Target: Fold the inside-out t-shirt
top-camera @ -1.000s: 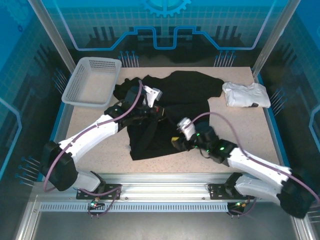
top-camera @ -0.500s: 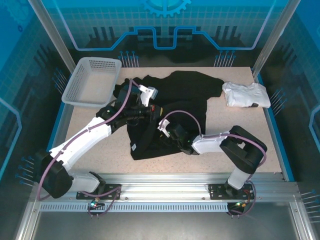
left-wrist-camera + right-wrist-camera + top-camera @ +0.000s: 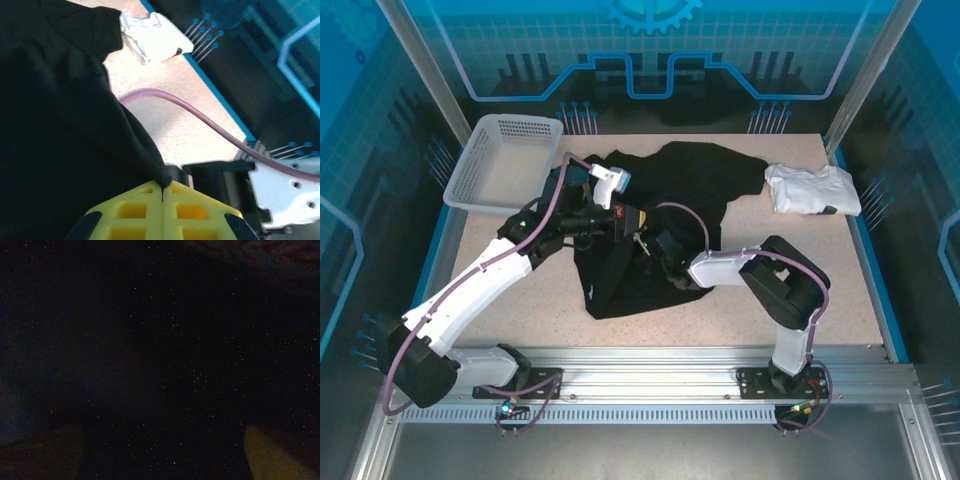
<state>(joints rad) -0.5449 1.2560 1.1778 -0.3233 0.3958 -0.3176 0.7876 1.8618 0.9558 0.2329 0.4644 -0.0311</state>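
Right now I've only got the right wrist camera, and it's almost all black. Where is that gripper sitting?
Observer: From above, the right gripper is down on the black t-shirt, near the middle of the table.
Operator: Is the other arm holding anything?
Observer: Yes. The left gripper is shut on a fold of the t-shirt, with cloth pinched between its yellow fingers.
Operator: Anything else lying on the table?
Observer: A white folded garment lies at the far right, apart from the t-shirt.
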